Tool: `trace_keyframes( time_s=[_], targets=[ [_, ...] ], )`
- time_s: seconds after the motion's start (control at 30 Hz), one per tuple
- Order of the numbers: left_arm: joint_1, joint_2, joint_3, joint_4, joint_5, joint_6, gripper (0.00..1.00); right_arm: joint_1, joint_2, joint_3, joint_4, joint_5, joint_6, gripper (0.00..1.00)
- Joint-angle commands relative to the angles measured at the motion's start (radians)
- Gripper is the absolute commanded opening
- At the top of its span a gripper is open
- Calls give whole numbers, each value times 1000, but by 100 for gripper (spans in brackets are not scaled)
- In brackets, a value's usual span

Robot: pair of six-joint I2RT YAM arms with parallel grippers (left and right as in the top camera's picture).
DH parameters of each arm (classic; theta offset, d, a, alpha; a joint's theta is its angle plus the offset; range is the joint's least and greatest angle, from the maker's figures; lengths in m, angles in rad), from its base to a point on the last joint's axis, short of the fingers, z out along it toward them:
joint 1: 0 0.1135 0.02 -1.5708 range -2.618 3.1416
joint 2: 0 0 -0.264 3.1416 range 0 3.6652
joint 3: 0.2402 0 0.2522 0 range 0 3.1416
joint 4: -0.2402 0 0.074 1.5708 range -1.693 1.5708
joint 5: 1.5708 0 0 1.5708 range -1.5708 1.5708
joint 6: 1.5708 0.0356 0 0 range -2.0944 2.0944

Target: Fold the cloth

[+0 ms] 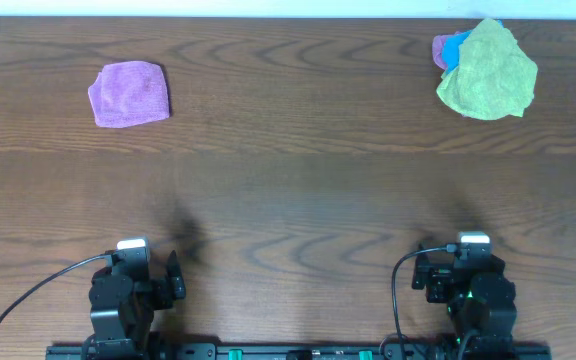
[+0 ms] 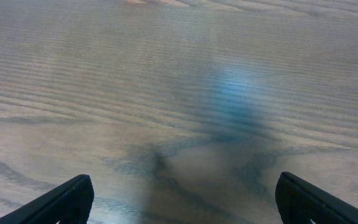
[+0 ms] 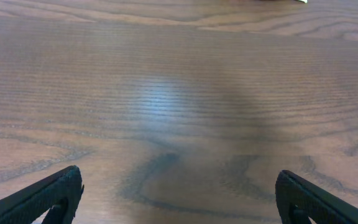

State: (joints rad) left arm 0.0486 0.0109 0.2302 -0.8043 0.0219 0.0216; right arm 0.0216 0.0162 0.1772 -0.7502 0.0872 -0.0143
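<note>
A purple cloth (image 1: 130, 94) lies folded flat at the far left of the table. At the far right a crumpled green cloth (image 1: 488, 72) lies on top of a blue cloth (image 1: 455, 45) and a purple one (image 1: 440, 50), which peek out at its left. My left gripper (image 1: 175, 275) rests at the near left edge, open and empty; its wrist view shows both fingertips (image 2: 182, 190) wide apart over bare wood. My right gripper (image 1: 430, 275) rests at the near right edge, open and empty, its fingertips (image 3: 179, 186) apart over bare wood. Both are far from the cloths.
The brown wooden table (image 1: 298, 190) spans the whole view. Black cables (image 1: 28, 295) run beside each arm base at the front edge.
</note>
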Motion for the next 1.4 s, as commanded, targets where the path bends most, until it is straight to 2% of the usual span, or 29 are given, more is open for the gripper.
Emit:
trace_keyframes(
  time_s=[0.0,0.9,1.07,1.2,1.37],
  targets=[
    [-3,-7,-42,-35,-11,-8,95,-8,-11,-14,0,14,6,99],
    [-3,-7,-42,-34,-11,-8,95,-8,-11,-14,0,14,6,99],
    [-3,-7,-42,-35,-11,-8,95,-10,-2,-6,8,36,51,99],
    [-3,-7,-42,-34,-11,-8,95,-52,156,103,-6,82,147,99],
    [-3,-7,-42,-35,-11,-8,95,-151,532,452,-62,82,161,99]
  ],
)
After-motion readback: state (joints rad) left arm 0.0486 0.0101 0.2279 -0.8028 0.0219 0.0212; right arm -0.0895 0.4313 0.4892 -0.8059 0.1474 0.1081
